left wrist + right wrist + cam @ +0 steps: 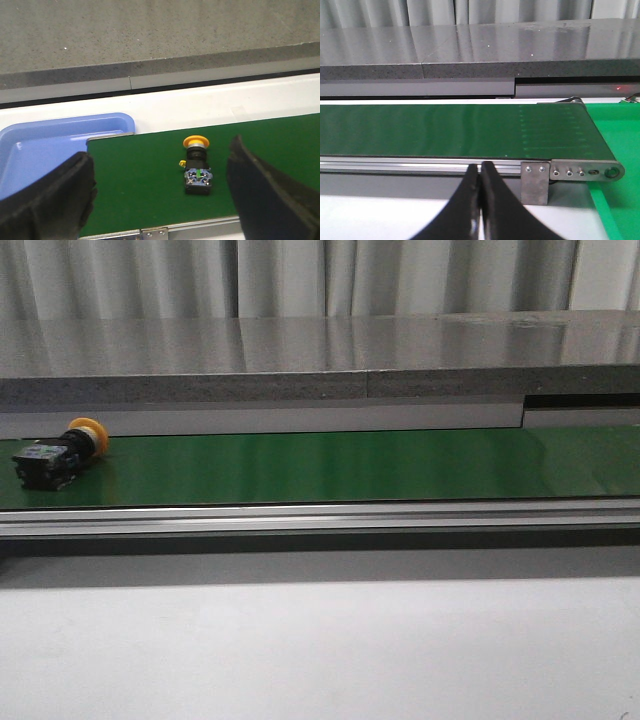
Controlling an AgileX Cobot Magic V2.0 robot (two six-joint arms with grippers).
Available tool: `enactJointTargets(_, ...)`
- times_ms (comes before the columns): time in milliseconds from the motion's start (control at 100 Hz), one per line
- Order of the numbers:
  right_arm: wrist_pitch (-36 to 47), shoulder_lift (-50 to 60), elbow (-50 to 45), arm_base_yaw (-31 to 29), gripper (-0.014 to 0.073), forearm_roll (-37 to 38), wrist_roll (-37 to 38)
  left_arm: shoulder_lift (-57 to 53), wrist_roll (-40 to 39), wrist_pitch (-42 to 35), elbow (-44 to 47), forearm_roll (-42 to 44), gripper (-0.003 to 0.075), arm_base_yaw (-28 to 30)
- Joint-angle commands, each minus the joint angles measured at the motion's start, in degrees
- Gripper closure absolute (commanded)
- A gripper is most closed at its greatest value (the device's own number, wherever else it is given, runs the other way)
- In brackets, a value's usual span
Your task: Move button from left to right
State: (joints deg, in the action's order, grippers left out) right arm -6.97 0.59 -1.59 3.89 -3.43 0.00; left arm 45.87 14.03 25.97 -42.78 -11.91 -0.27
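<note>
- The left gripper (160,200) is spread wide, its black fingers (55,195) on either side of the view, holding and touching nothing.
- The right gripper (480,200) has its fingers pressed together, empty, near the conveyor's metal rail (420,164).
- Beyond the left fingers, the button (197,166) lies on its side on the green conveyor belt (140,180), at its left end (60,452).
- A blue tray (50,145) sits just past that belt end.

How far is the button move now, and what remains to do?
The first part looks done: the button lies on its side at the left end of the green belt. The left gripper draws away from it, jaws wide open. The right gripper is shut and empty. The transfer to the right remains.
</note>
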Motion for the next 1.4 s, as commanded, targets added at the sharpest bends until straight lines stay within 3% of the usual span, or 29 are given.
enactJointTargets(0,4.73,1.24,0.86,0.11,0.0662,-0.04,-0.4,-6.09,-0.05,-8.3,3.65,-1.07,0.0185,-0.38)
enactJointTargets(370,4.73,1.24,0.86,0.11,0.0662,-0.04,-0.4,-25.2,-0.05,-14.95,20.78,-1.07,0.0185,-0.38)
enactJointTargets(590,4.73,1.24,0.86,0.11,0.0662,-0.04,-0.4,-31.5,-0.05,-16.72,22.66,-1.07,0.0185,-0.38)
enactJointTargets(890,4.73,1.24,0.86,0.11,0.0662,-0.04,-0.4,-31.59,-0.05,-16.54,22.66,-1.07,0.0204,-0.38)
enactJointTargets(1030,4.73,1.24,0.86,0.11,0.0662,-0.04,-0.4,-31.59,-0.05,-16.44,22.66,-1.07,0.0344,-0.38)
enactJointTargets(1290,4.73,1.24,0.86,0.11,0.0662,-0.04,-0.4,-31.59,-0.05,-16.44,22.66,-1.07,0.0735,-0.38)
enactJointTargets(1390,4.94,1.24,0.86,0.11,0.0662,-0.04,-0.4,-31.59,-0.05,-16.44,22.66,-1.07,0.074,-0.38)
